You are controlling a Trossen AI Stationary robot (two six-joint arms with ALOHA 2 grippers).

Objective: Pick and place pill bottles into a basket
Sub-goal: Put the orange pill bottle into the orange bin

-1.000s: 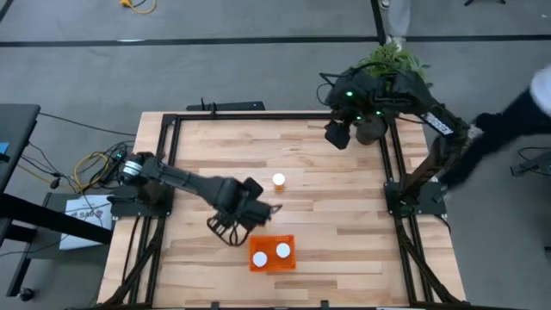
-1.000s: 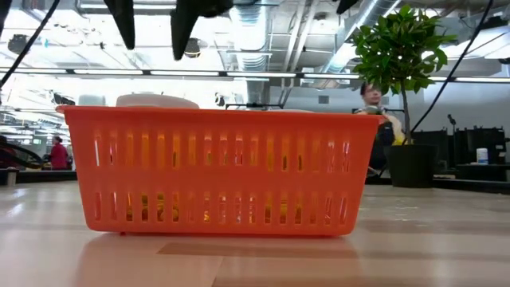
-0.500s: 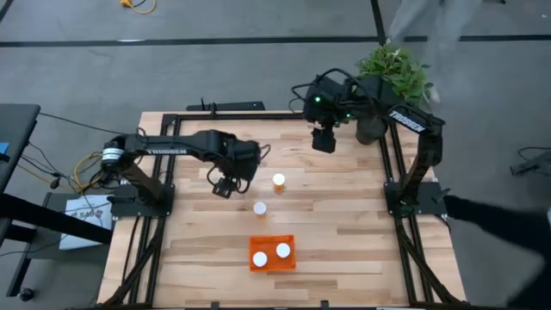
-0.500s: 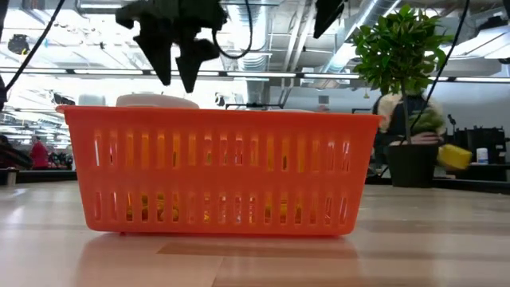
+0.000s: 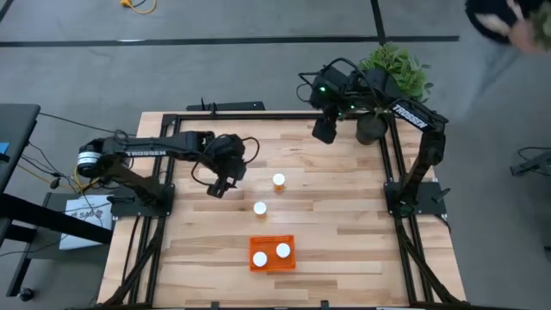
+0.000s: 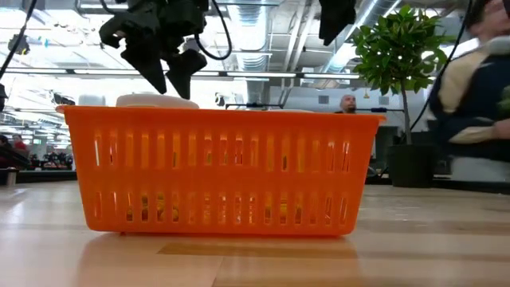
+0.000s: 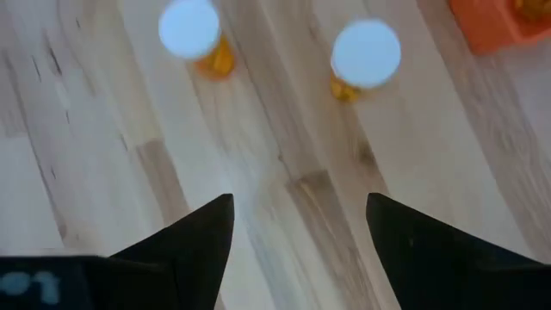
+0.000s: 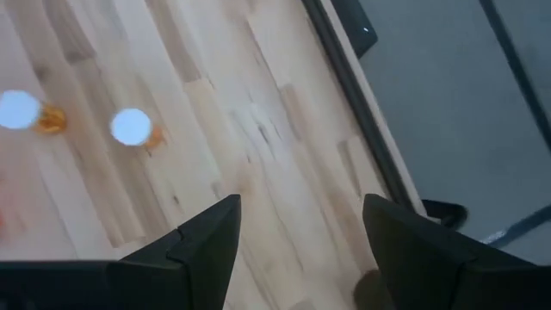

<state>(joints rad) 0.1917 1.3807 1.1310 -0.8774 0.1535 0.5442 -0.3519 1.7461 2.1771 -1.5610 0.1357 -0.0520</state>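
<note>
two small translucent orange pill bottles with white caps (image 5: 278, 180) stand mid-table, two in the orange mesh plastic basket (image 5: 272, 263) nearer. left gripper (image 5: 218, 187), jaws apart, hovers left of them. light, rigid, slick: grip below cap.

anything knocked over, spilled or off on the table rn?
Nothing stands out. Two pill bottles sit caps-up in the basket; two others stand upright on the table. Both tools, left and right, are open and empty.
</note>
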